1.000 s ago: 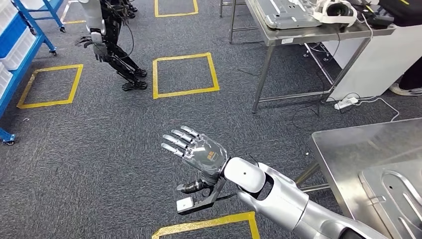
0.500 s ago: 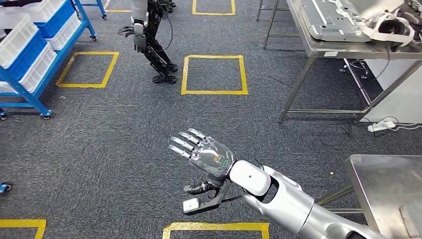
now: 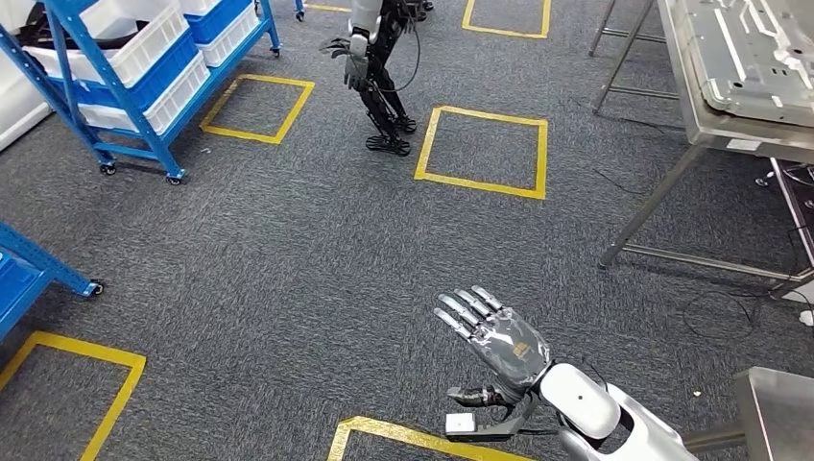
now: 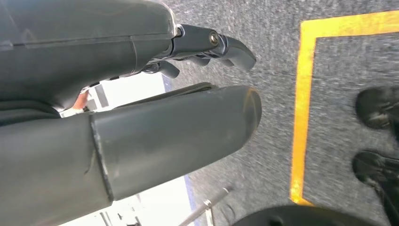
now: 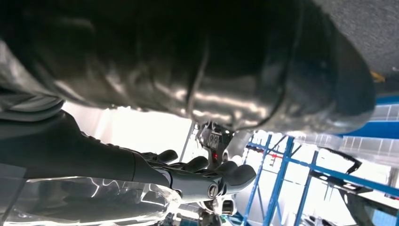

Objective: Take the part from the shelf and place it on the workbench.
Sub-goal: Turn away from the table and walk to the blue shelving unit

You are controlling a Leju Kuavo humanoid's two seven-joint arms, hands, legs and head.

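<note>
Barely started, judging by this. Big stretch of grey carpet floor point(image 3: 288, 269) with yellow tape squares, blue shelf point(image 3: 84, 106) well off at the far left, steel counter point(image 3: 710, 125) off to the far right with a pressed metal panel point(image 3: 758, 48) lying on it. Another robot point(image 3: 379, 67) standing between the two, further back.

Nothing grabbed yet. Right hand point(image 3: 499, 341) raised over the carpet, fingers point(image 3: 461, 312) spread wide, palm empty. Left hand point(image 4: 141, 136) hanging low near the floor, fingers point(image 4: 226, 44) loosely apart from the thumb with nothing between them.

As for the part: presumably somewhere in those white bins point(image 3: 154, 106) on the shelf, but too far away to make out any shape or finish. So all left to do: reach the shelf, pick, carry over, set down on the counter.
</note>
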